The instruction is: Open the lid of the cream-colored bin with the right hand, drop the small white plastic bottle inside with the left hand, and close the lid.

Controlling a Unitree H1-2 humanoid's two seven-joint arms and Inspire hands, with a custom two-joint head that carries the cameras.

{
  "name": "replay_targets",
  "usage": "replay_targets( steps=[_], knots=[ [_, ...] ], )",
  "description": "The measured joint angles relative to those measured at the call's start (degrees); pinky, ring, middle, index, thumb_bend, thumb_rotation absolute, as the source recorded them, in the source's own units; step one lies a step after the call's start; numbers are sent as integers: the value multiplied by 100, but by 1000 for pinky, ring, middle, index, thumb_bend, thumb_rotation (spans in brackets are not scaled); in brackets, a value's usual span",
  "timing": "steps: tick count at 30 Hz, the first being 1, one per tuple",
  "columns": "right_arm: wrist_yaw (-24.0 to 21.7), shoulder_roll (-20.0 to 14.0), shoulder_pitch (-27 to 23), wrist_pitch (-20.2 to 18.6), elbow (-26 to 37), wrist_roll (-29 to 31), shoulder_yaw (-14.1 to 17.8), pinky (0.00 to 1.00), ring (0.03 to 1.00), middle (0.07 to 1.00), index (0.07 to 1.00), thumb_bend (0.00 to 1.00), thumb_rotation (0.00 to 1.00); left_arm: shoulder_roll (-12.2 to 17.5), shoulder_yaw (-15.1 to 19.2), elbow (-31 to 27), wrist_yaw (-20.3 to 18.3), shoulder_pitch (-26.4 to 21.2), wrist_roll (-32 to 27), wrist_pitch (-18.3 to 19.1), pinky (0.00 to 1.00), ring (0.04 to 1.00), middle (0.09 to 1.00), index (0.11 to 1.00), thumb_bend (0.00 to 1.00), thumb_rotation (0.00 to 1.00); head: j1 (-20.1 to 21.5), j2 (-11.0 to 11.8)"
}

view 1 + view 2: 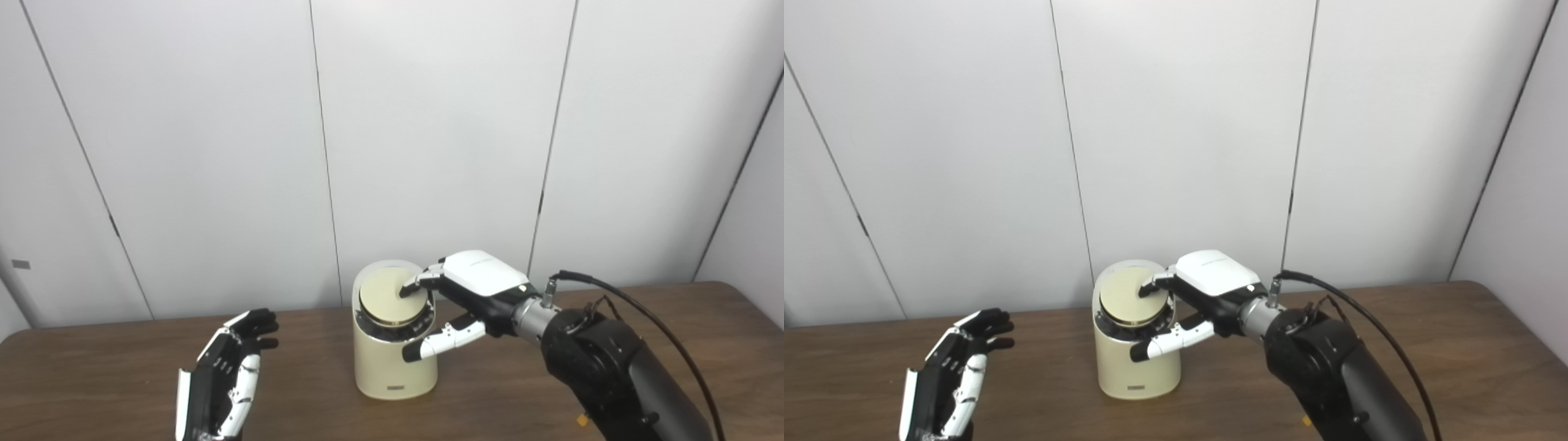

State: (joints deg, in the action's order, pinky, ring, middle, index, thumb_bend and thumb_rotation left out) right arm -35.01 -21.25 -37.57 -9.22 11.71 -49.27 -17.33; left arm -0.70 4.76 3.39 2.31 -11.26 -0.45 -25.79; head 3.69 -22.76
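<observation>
The right hand (pixel 471 294), reaching in from the lower right of the frame, rests its fingertips (pixel 409 288) on the round lid (pixel 386 296) of the cream-colored bin (pixel 395 334); its thumb juts forward in front of the bin's upper wall, and the hand grips nothing. The lid sits tilted in the bin's top opening. The bin stands at the middle of the brown table (pixel 122 367). At the lower left, the left hand (pixel 949 373) is raised with fingers spread and empty, well apart from the bin.
</observation>
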Motion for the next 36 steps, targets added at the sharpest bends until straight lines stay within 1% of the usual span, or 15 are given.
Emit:
replay_targets(
  steps=[4, 10, 13, 19, 27, 30, 33, 36],
  knots=[
    [9, 23, 7, -2, 3, -62, -36, 969, 887, 814, 790, 980, 952, 1, -1, -12, -1, 1, 1, 0, 626, 703, 720, 704, 247, 494, 0, -18],
    [43, 56, 79, -4, 61, -131, -113, 992, 896, 814, 789, 1000, 968, -1, -2, -74, 1, 7, 2, 0, 627, 703, 718, 703, 252, 489, -9, -61],
    [97, 71, 116, 5, 93, -141, -135, 999, 895, 808, 785, 995, 957, -5, -4, -77, 1, 7, 2, 0, 630, 704, 718, 702, 253, 484, -18, -53],
    [128, 77, 212, 13, 235, -151, -229, 1000, 899, 818, 798, 1000, 973, -9, -10, -76, 5, 7, 5, 0, 626, 703, 719, 703, 255, 491, -26, -44],
    [-57, 97, 231, 3, 422, -195, -329, 1000, 906, 826, 806, 1000, 986, -8, -79, -76, 134, 7, 68, 0, 623, 703, 720, 703, 252, 503, -35, -18],
    [-51, 87, 231, 53, 469, -418, -414, 958, 884, 818, 797, 1000, 994, -6, -108, -76, 153, 6, 75, 0, 622, 701, 719, 704, 251, 505, -35, -18],
    [-46, 65, 231, 165, 540, -829, -559, 990, 890, 828, 801, 1000, 961, 4, -133, -76, 175, 6, 76, 0, 623, 703, 720, 705, 247, 510, -18, 0],
    [-68, 57, 233, 297, 602, -1138, -635, 999, 900, 836, 801, 1000, 921, 17, -145, -76, 191, 6, 79, 0, 622, 703, 720, 704, 241, 509, -9, 9]
  ],
)
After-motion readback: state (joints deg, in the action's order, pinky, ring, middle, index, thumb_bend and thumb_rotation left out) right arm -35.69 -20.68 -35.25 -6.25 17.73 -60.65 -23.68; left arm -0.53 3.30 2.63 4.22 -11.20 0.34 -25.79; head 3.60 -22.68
